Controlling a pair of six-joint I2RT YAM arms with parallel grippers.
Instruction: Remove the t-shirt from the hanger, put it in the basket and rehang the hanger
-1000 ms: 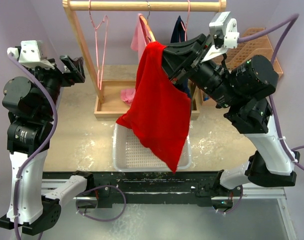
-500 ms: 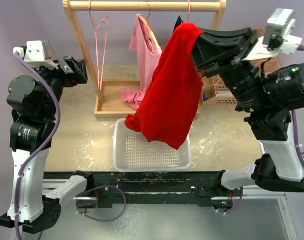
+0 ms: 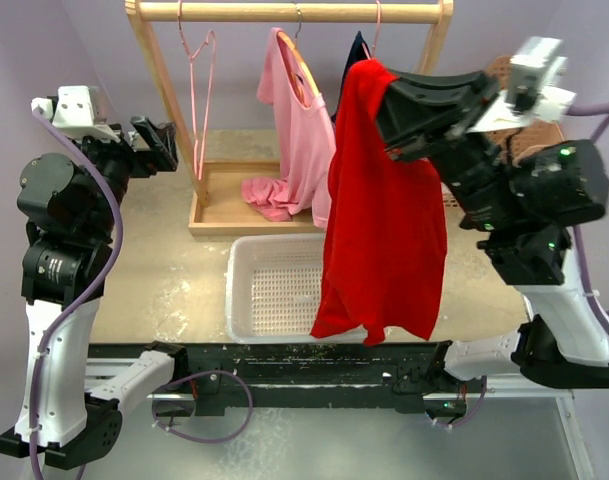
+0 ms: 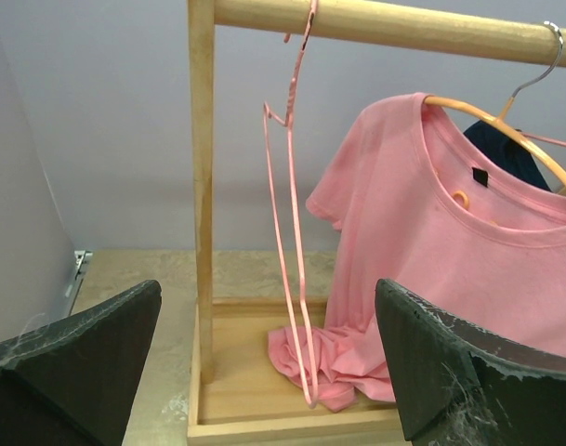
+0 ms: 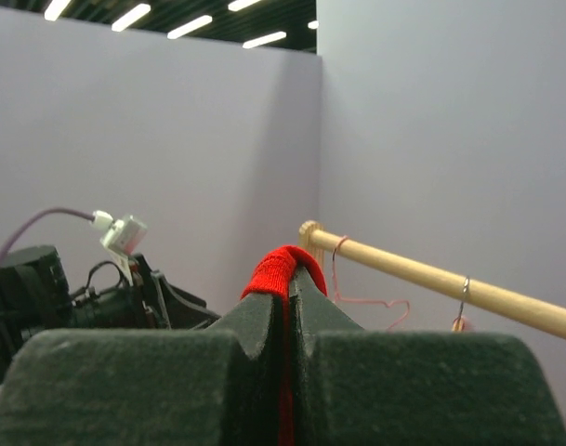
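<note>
My right gripper (image 3: 382, 88) is shut on a red t-shirt (image 3: 384, 220), which hangs free of any hanger, its hem at the right end of the white basket (image 3: 246, 290). In the right wrist view the red fabric (image 5: 284, 265) is pinched between the fingertips (image 5: 264, 307). An empty pink wire hanger (image 3: 198, 70) hangs on the wooden rail (image 3: 284, 12). A pink t-shirt (image 3: 302, 140) hangs on an orange hanger (image 4: 492, 116), with a dark blue garment (image 3: 356, 50) behind it. My left gripper (image 3: 162, 142) is open and empty, left of the rack.
A crumpled pink garment (image 3: 269, 192) lies in the wooden tray base (image 3: 219, 215) of the rack. The rack's slanted wooden post (image 3: 169, 90) stands near my left gripper. A wicker basket (image 3: 506, 140) sits behind my right arm.
My right gripper has swung right with the red t-shirt, which now hangs straight down over the basket's right end. The left arm is nearly unmoved.
</note>
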